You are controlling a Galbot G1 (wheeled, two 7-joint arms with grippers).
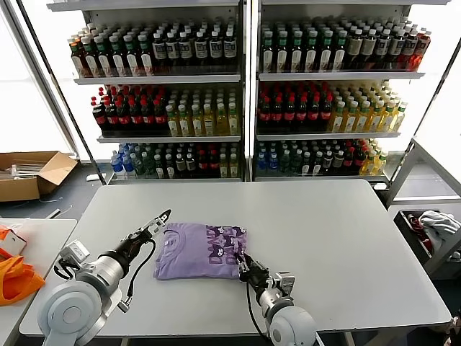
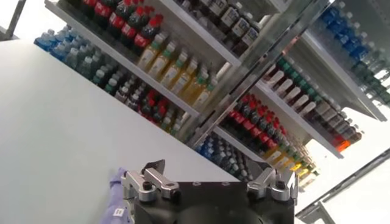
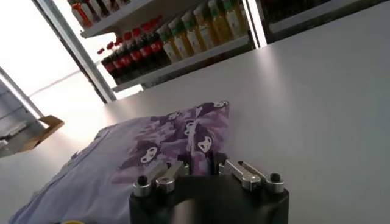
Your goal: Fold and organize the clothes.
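T-shirt, folded, between left hand, right hand

1. Desk: a light grey rectangular top standing in front of the bottle shelves.
2. Load on the desk: one folded lavender T-shirt (dark purple print facing up, on its right half), lying flat about midway between the front and back edges, left of centre.
3. Second desk: stands at the left, apart from the first; an orange bag rests at its front.
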